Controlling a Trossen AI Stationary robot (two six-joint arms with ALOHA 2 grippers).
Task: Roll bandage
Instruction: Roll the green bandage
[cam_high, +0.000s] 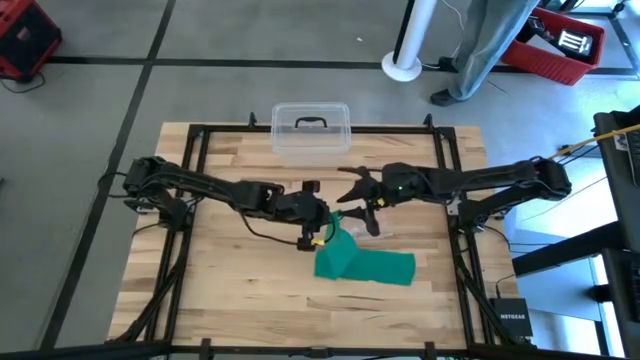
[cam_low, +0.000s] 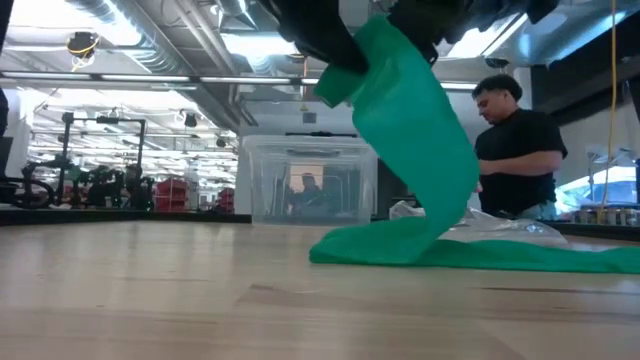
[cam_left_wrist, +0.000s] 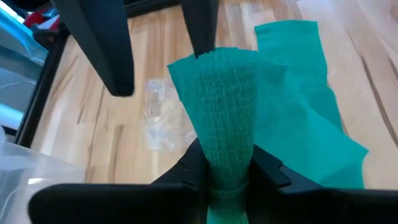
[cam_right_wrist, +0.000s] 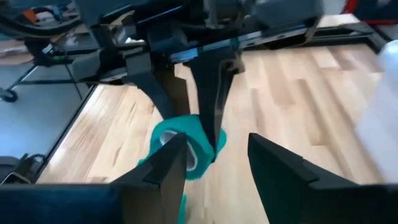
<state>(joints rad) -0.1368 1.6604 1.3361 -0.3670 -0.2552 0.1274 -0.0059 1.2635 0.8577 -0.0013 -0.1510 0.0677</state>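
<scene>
At lower centre of the high view, the bandage (cam_high: 365, 264) is spread on the table (cam_high: 220, 300), one end lifted. That end is pinched in the left gripper (cam_high: 318, 232). The right gripper (cam_high: 372, 222) is held apart just beside it, grasping nothing. Farther back a clear box (cam_high: 311, 130) is seen.

"NETGEAR" on black box (cam_high: 511, 316).

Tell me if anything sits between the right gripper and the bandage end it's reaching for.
Nothing visible does. The right gripper has open fingers right at the bandage end, which the left gripper holds pinched. The clear plastic wrapper lies off to the side on the table.
</scene>
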